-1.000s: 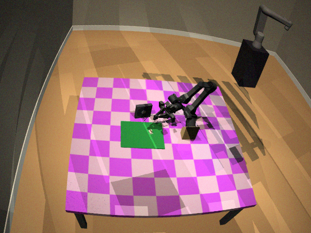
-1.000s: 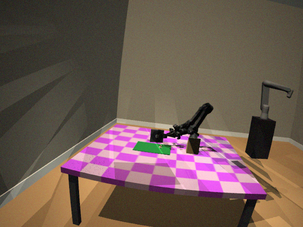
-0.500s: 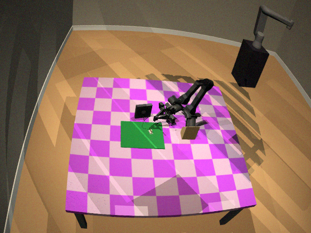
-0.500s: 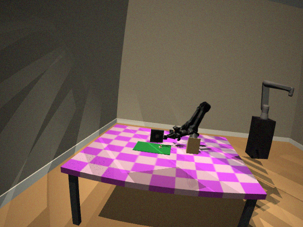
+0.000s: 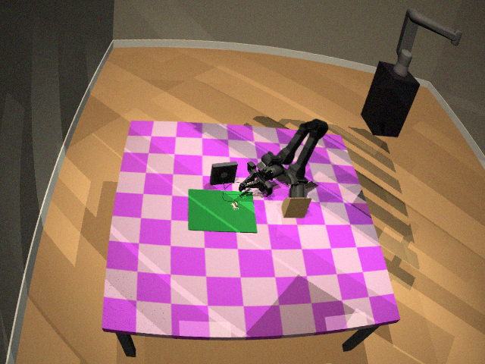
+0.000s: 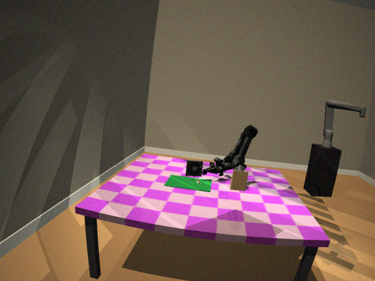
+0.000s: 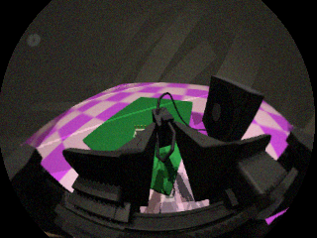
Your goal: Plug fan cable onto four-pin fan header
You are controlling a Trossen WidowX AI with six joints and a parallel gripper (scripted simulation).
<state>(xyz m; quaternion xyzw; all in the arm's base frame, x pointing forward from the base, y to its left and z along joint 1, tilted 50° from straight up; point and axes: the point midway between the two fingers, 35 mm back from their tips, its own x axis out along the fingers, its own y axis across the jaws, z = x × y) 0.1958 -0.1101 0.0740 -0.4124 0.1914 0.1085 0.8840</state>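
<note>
My gripper (image 5: 240, 189) (image 6: 203, 171) (image 7: 162, 122) is shut on the fan cable's dark plug (image 7: 161, 116). It is above the green board's (image 5: 207, 215) (image 6: 181, 182) (image 7: 111, 133) back right part, near its edge. The plug stands at the fingertips in the wrist view; its pin side cannot be made out. The thin black cable (image 7: 167, 93) arches from the plug toward the black square fan (image 5: 217, 173) (image 6: 194, 168) (image 7: 234, 110), with a loop hanging between the fingers. The small pale header (image 5: 235, 205) (image 6: 198, 181) (image 7: 140, 130) is on the board, left of the fingertips in the wrist view, partly hidden there.
The fan stands upright behind the board. A tan block (image 5: 296, 207) (image 6: 239, 180) stands right of the board, in front of my arm's base. A grey arm (image 5: 407, 35) (image 6: 330, 117) on a black pedestal (image 5: 390, 99) (image 6: 322, 170) stands beyond the checkered table (image 5: 188, 260) (image 6: 179, 208).
</note>
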